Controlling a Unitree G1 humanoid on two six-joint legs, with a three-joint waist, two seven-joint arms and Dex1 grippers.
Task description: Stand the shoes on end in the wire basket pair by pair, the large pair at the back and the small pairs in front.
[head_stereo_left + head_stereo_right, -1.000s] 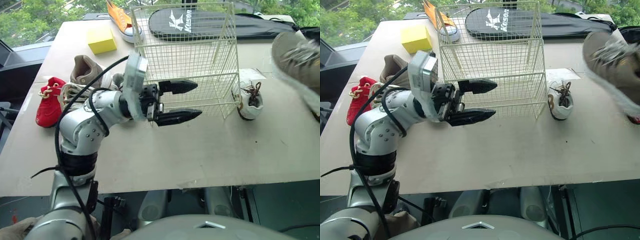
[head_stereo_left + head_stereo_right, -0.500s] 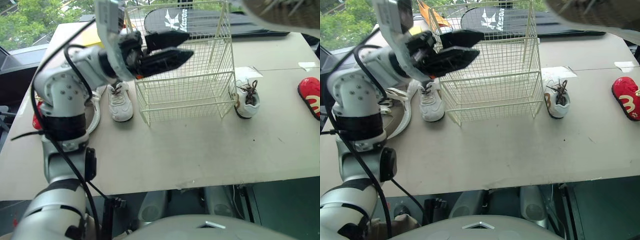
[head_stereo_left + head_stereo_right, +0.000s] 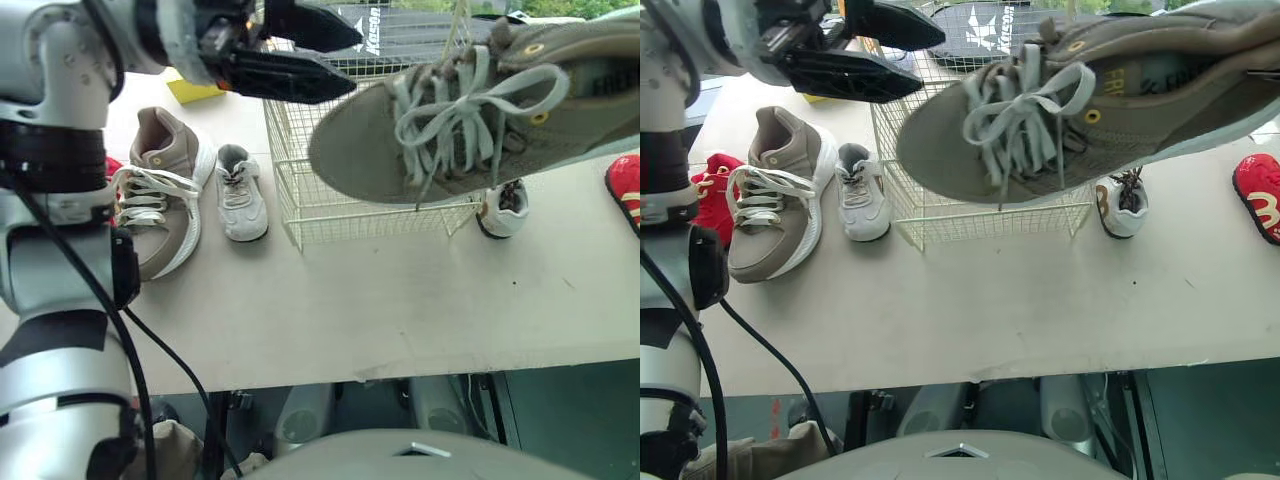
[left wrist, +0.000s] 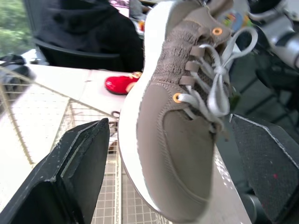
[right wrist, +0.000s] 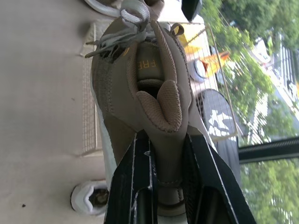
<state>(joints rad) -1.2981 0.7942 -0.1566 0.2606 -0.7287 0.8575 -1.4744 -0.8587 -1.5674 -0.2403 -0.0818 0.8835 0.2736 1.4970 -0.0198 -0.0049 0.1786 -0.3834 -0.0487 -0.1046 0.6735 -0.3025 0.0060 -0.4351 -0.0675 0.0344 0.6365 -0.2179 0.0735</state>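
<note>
My right gripper [image 5: 166,138] is shut on the heel of a large tan lace-up shoe [image 3: 470,110]. The shoe hangs on its side in the air in front of the cream wire basket [image 3: 330,195], toe towards my left. My left gripper [image 3: 358,65] is open, raised over the basket's left rim, with the shoe's toe [image 4: 177,135] just beyond its fingers. The matching tan shoe [image 3: 160,190] lies on the table left of the basket, beside a small white shoe [image 3: 240,190]. Another small white shoe [image 3: 500,215] stands at the basket's right corner.
One red shoe [image 3: 627,190] lies at the table's right edge and another [image 3: 710,190] at the far left. A yellow block [image 3: 195,92] and a black racket bag [image 3: 990,25] lie behind the basket. A dark-clothed person [image 4: 84,28] is beyond the table.
The right gripper has carried the tan shoe from the upper right down and leftward in front of the basket. The left arm has risen from in the air in front of the basket to above the basket's left rim.
</note>
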